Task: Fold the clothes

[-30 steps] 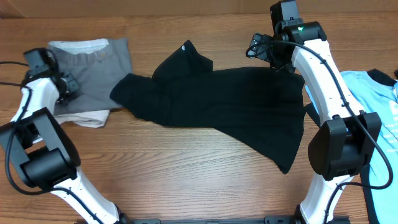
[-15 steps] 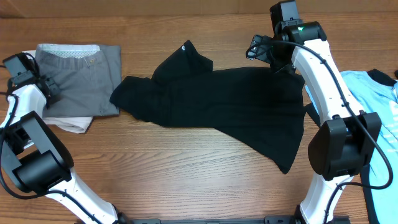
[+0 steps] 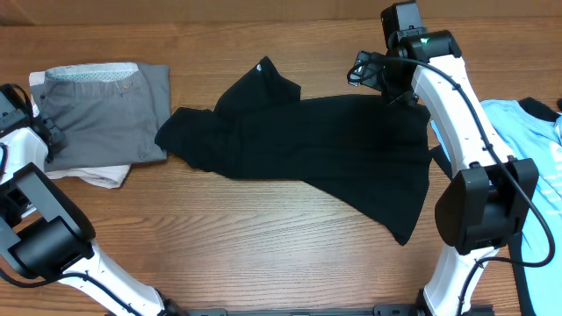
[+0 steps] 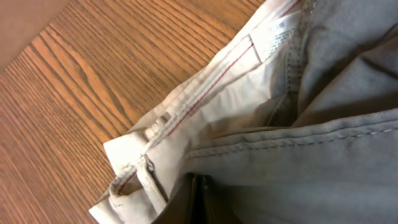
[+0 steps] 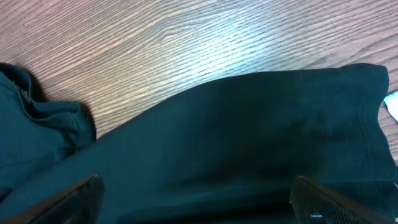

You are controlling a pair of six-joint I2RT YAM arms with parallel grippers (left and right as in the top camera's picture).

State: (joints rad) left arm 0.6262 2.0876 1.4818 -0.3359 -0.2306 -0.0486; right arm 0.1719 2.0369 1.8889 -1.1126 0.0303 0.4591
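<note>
Black shirt: lay crumpled and unfolded across mid-frame, unmoved.
Grey garment: already folded; had slid toward the left of the frame, now apart from the black shirt.
Left fingers: almost closed, pinching the grey garment's edge.
Right fingers: spread wide, empty, over the black shirt's upper right edge.
Light blue shirt: at the right edge of the frame.
Meaning: 1 piece seemed parked aside; 2 appeared unfolded.

My left arm and right arm have white links, black round joints and thin black cables; my right tool has dark fingers.
</note>
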